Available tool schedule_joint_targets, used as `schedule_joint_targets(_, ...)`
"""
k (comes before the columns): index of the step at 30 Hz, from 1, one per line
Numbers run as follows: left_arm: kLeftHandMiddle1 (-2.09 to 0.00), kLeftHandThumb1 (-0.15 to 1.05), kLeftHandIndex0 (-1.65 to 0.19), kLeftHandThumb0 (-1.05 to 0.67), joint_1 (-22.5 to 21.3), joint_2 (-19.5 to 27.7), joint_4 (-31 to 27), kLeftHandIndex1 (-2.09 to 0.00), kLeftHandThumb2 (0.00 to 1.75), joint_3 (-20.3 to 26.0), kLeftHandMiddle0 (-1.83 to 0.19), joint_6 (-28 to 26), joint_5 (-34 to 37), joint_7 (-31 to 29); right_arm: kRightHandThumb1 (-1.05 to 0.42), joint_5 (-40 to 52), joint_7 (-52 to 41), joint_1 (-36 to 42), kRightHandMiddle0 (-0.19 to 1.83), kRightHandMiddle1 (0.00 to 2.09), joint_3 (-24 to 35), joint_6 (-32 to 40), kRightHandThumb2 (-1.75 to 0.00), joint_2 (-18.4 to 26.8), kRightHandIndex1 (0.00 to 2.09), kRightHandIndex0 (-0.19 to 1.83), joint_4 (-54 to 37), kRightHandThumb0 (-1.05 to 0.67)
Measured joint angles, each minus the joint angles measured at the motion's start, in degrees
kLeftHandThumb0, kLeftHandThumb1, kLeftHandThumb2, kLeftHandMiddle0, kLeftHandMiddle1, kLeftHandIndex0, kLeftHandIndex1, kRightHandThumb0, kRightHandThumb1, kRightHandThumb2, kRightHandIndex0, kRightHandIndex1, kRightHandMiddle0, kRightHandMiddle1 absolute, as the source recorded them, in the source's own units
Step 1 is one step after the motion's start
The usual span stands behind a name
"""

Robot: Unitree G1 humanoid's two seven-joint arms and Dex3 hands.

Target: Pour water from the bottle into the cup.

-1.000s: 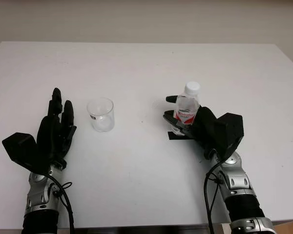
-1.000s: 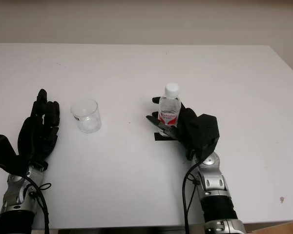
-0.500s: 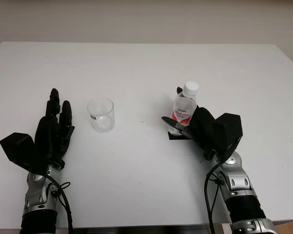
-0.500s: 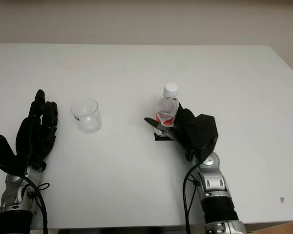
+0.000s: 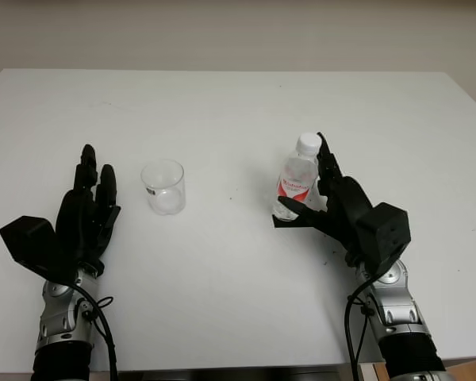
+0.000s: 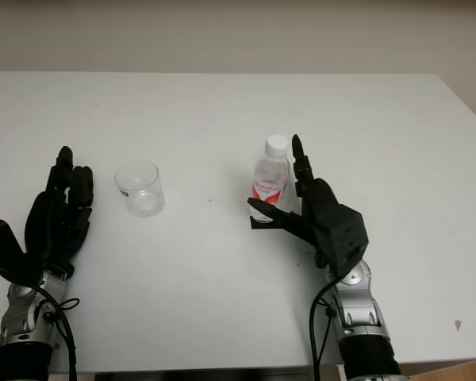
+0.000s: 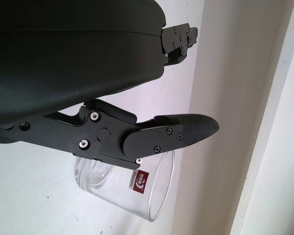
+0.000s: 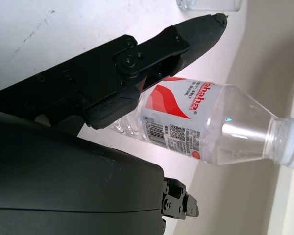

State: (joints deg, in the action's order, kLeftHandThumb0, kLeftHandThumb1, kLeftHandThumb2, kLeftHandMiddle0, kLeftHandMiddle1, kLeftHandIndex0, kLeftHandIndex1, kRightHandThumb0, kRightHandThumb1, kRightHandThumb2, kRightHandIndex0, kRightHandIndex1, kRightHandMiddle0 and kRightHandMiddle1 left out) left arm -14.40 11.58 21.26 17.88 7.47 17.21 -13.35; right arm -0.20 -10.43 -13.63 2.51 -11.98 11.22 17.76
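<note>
A clear water bottle (image 5: 297,178) with a white cap and red label stands on a black patch (image 5: 279,224) right of the table's middle, leaning slightly. My right hand (image 5: 324,193) is open around it: the long fingers (image 5: 327,163) point up along its right side and the thumb (image 8: 152,54) crosses in front of its lower body. In the right wrist view the bottle (image 8: 210,132) lies between thumb and palm. An empty clear cup (image 5: 163,186) stands upright to the left. My left hand (image 5: 89,208) is open, just left of the cup (image 7: 137,191).
The white table (image 5: 238,111) stretches back to a pale wall. Bare tabletop separates the cup from the bottle.
My right hand's fingers, curled around the bottle a second ago, have uncurled and now point upward beside it. The right forearm has shifted slightly right. The left hand has barely moved.
</note>
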Motion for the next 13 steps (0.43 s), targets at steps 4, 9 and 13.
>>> schedule_joint_targets(4, -0.05, 1.05, 0.16, -0.62, -0.10, 0.00, 0.20, -0.05, 0.53, 0.01, 0.13, 0.01, 0.07, -0.08, -0.92, 1.56, -0.11, 1.85, -0.19, 0.00, 0.14, -1.14, -0.05, -0.45, 0.00, -0.19, -2.49, -0.95)
schedule_joint_targets(9, -0.05, 1.05, 0.16, -0.62, -0.27, 0.00, 0.50, -0.05, 0.53, 0.00, 0.14, 0.01, 0.07, -0.05, -0.92, 2.34, -0.40, 3.64, -0.19, 0.00, -0.23, -1.41, -0.06, -1.32, 0.00, -0.19, -6.35, -0.97)
schedule_joint_targets(13, -0.05, 1.05, 0.16, -0.62, -0.35, 0.00, 0.57, -0.05, 0.53, -0.01, 0.14, 0.01, 0.05, 0.09, -0.93, 2.11, -0.55, 4.47, -0.19, 0.00, -0.93, -1.50, -0.06, -1.48, 0.00, -0.19, -8.80, -0.98)
